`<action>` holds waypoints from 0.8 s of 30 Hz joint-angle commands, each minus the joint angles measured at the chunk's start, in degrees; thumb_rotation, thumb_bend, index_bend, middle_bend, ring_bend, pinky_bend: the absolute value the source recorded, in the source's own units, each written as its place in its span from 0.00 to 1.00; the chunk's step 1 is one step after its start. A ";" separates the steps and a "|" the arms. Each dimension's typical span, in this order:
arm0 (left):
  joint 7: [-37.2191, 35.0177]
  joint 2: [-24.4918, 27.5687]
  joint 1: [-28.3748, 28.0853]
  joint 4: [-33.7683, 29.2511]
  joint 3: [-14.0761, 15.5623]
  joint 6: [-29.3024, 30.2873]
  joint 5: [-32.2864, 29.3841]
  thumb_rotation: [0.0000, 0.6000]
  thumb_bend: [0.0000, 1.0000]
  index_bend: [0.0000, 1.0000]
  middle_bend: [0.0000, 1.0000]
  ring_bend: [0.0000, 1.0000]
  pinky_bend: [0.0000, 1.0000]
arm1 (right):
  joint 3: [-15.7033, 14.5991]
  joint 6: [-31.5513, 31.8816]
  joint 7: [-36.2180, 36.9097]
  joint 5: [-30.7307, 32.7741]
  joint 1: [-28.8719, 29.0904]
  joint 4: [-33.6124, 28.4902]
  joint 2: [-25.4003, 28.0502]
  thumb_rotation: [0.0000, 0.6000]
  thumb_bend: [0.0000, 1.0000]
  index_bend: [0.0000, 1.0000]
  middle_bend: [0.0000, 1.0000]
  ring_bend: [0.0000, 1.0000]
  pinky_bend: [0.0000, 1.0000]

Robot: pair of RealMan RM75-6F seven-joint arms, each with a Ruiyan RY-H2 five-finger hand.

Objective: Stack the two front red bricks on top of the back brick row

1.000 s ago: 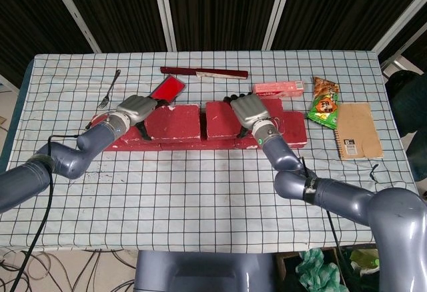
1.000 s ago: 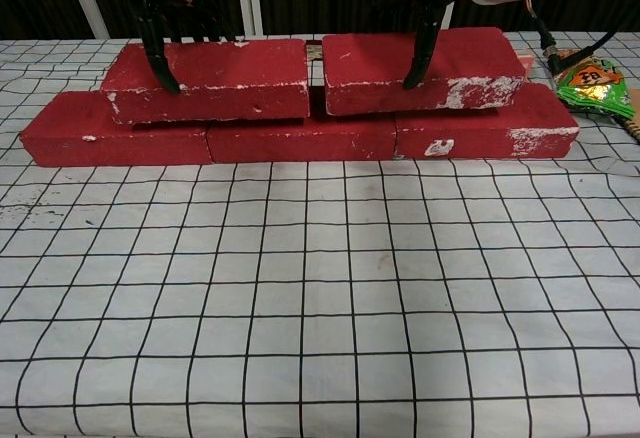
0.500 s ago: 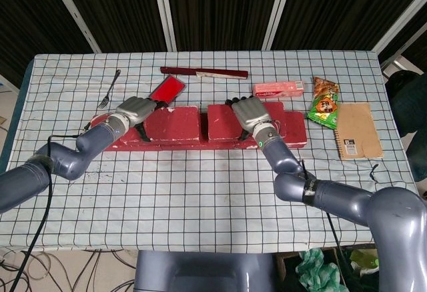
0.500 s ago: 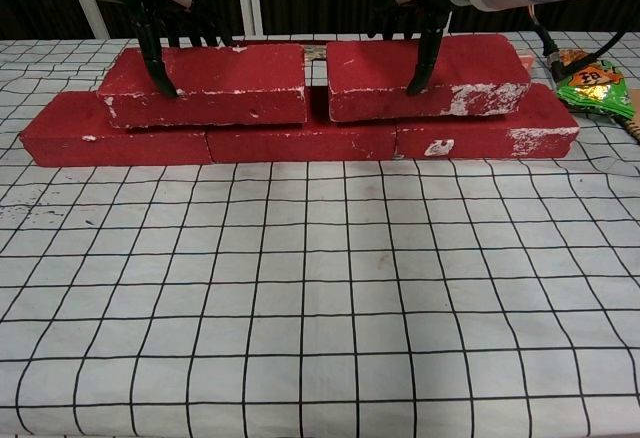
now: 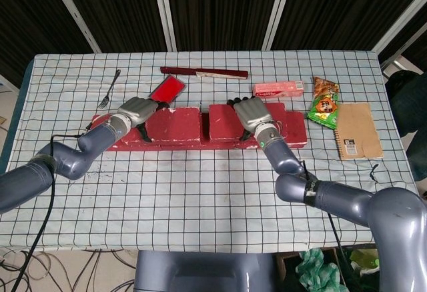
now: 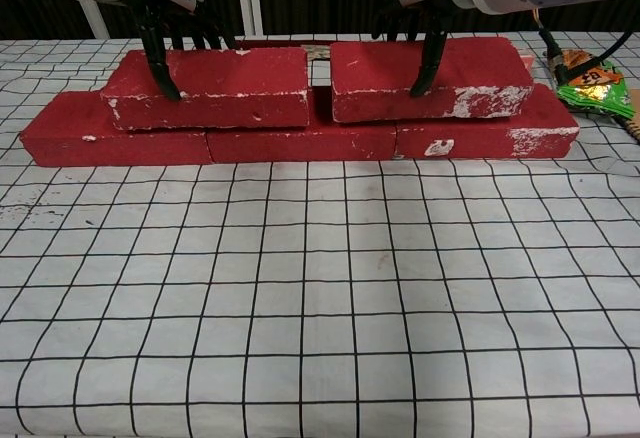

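Two red bricks lie on top of the back brick row, which is three red bricks end to end. My left hand grips the left upper brick near its left end, thumb down the front face and fingers behind. My right hand grips the right upper brick near its middle in the same way. A narrow gap separates the two upper bricks. In the head view, the left hand and right hand cover parts of the left brick and right brick.
Behind the bricks lie a fork, a flat red item, a dark red stick and a pink box. To the right are a snack packet and a brown notebook. The checked cloth spreads in front.
The right upper brick has shifted a little to the right and settled lower onto the row, with my right hand still on it. The left brick and hand have barely moved.
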 commanded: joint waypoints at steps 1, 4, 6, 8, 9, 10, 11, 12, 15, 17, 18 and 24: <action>-0.12 -0.14 -0.14 0.13 0.09 0.04 -0.01 1.00 0.27 0.21 0.23 0.11 0.21 | -0.09 -0.06 0.15 -0.15 -0.10 0.09 -0.14 1.00 0.10 0.16 0.22 0.25 0.26; -0.27 -0.32 -0.26 0.33 0.20 0.04 -0.08 1.00 0.26 0.20 0.22 0.11 0.21 | -0.19 -0.12 0.30 -0.28 -0.19 0.34 -0.35 1.00 0.10 0.16 0.22 0.24 0.26; -0.36 -0.40 -0.32 0.48 0.31 0.03 -0.14 1.00 0.26 0.20 0.22 0.11 0.21 | -0.18 -0.08 0.42 -0.31 -0.25 0.55 -0.46 1.00 0.10 0.16 0.22 0.24 0.26; -0.44 -0.43 -0.36 0.59 0.38 0.07 -0.21 1.00 0.24 0.20 0.22 0.10 0.21 | -0.14 0.03 0.52 -0.35 -0.28 0.70 -0.53 1.00 0.10 0.16 0.22 0.24 0.26; -0.48 -0.42 -0.39 0.62 0.45 0.05 -0.25 1.00 0.24 0.20 0.22 0.10 0.21 | -0.13 0.06 0.56 -0.38 -0.30 0.75 -0.55 1.00 0.10 0.16 0.22 0.24 0.26; -0.48 -0.43 -0.44 0.68 0.54 0.02 -0.26 1.00 0.23 0.20 0.22 0.10 0.20 | -0.13 0.00 0.60 -0.39 -0.32 0.77 -0.56 1.00 0.10 0.16 0.21 0.23 0.26; -0.51 -0.47 -0.51 0.72 0.60 -0.04 -0.31 1.00 0.22 0.20 0.22 0.10 0.20 | -0.15 -0.09 0.63 -0.36 -0.32 0.78 -0.57 1.00 0.10 0.16 0.21 0.22 0.26; -0.54 -0.51 -0.57 0.79 0.68 -0.11 -0.37 1.00 0.22 0.20 0.22 0.10 0.20 | -0.20 -0.15 0.62 -0.29 -0.32 0.83 -0.58 1.00 0.10 0.16 0.21 0.21 0.26; -0.66 -0.61 -0.78 0.84 0.82 -0.27 -0.50 1.00 0.22 0.19 0.22 0.10 0.20 | -0.39 -0.28 0.49 -0.09 -0.28 1.00 -0.67 1.00 0.10 0.15 0.20 0.18 0.26; -0.68 -0.63 -0.90 0.89 0.89 -0.31 -0.53 1.00 0.22 0.19 0.22 0.10 0.20 | -0.51 -0.34 0.39 0.10 -0.24 1.08 -0.70 1.00 0.10 0.15 0.19 0.17 0.26; -0.70 -0.64 -0.95 0.93 0.93 -0.30 -0.55 1.00 0.22 0.19 0.22 0.10 0.20 | -0.57 -0.25 0.32 0.18 -0.23 1.16 -0.74 1.00 0.10 0.15 0.19 0.17 0.26; -0.85 -0.59 -1.13 1.13 1.29 -0.29 -0.76 1.00 0.22 0.19 0.21 0.10 0.20 | -0.67 -0.14 0.18 0.41 -0.14 1.30 -0.87 1.00 0.10 0.13 0.18 0.16 0.26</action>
